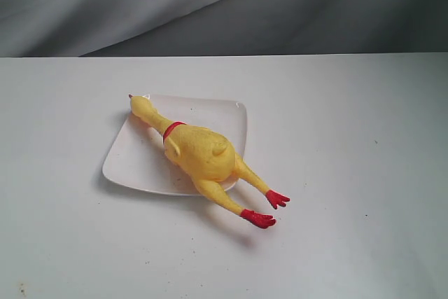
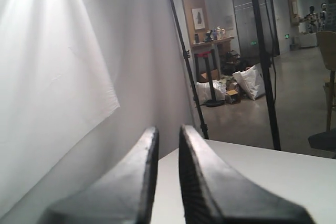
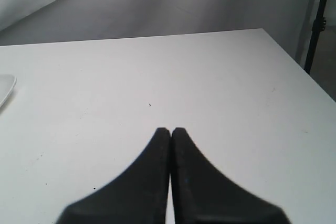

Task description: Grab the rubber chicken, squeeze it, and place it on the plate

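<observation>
Yellow chicken (image 1: 199, 152): we've got it lying full length on the plate (image 1: 124, 162), set corner to corner, plump body resting on the white.
Head (image 1: 140, 107): up at the plate's far-left corner, beak poking just past the rim.
Red band (image 1: 173, 129): round the thin neck, over the plate.
Legs (image 1: 222, 197): they run out over the near-right edge, off the plate.
Red feet (image 1: 259, 219): up off the worktop (image 1: 350, 173), out past the plate's near-right edge and apart from each other.
Plate: white, glossy, square with rounded corners, flat on the worktop, left of middle in the exterior view; a bare strip shows to the left of the chicken.
Worktop: white, with a few small dark specks.
Backdrop (image 1: 210, 5): grey cloth behind the worktop's far edge.
Left gripper (image 2: 168, 129): we see it aimed out across the worktop's edge, toward pale cloth, a black stand (image 2: 184, 56) and a cluttered room beyond; jaws a narrow slit apart, nothing between them.
Right gripper (image 3: 170, 130): jaws pressed together tip to tip, holding nothing, over bare worktop; one corner of the plate shows at the edge of its view, well apart from the tips.
Contact: we see neither gripper touching the chicken.
</observation>
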`<action>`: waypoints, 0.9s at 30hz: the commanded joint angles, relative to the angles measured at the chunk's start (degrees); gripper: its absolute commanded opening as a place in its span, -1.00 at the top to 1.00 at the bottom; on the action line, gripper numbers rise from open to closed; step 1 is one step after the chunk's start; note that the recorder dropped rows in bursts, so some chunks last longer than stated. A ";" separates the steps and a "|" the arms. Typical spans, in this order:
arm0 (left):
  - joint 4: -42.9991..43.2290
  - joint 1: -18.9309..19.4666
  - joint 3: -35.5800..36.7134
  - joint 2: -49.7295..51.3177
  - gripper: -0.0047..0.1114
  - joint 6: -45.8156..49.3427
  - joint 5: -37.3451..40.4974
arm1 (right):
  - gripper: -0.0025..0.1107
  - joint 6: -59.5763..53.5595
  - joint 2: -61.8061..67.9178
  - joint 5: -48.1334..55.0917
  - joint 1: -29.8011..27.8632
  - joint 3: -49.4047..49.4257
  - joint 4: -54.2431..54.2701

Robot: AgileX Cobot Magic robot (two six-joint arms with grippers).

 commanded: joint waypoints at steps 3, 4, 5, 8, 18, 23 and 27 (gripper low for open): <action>-0.13 7.57 0.18 -5.95 0.66 0.05 0.25 | 0.96 -0.07 -0.22 -0.02 -0.11 0.20 -0.35; -0.13 8.66 0.18 -7.45 0.66 0.05 0.25 | 0.96 -0.07 -0.22 -0.02 -0.11 0.20 -0.35; -0.13 9.65 0.18 -7.86 0.66 0.05 0.25 | 0.96 -0.07 -0.22 -0.02 -0.11 0.20 -0.35; -0.13 11.36 0.04 -7.86 0.66 0.05 0.16 | 0.96 -0.07 -0.22 -0.02 -0.11 0.20 -0.35; -0.13 12.11 0.04 -7.86 0.66 7.84 4.79 | 0.96 -0.07 -0.22 -0.02 -0.11 0.20 -0.35; -0.13 12.11 0.04 -7.86 0.66 9.41 16.11 | 0.96 0.05 -0.22 -0.02 -0.11 0.20 -0.35; -0.13 12.11 -0.19 -7.86 0.66 9.69 24.66 | 0.96 0.05 -0.22 -0.02 -0.11 0.20 -0.35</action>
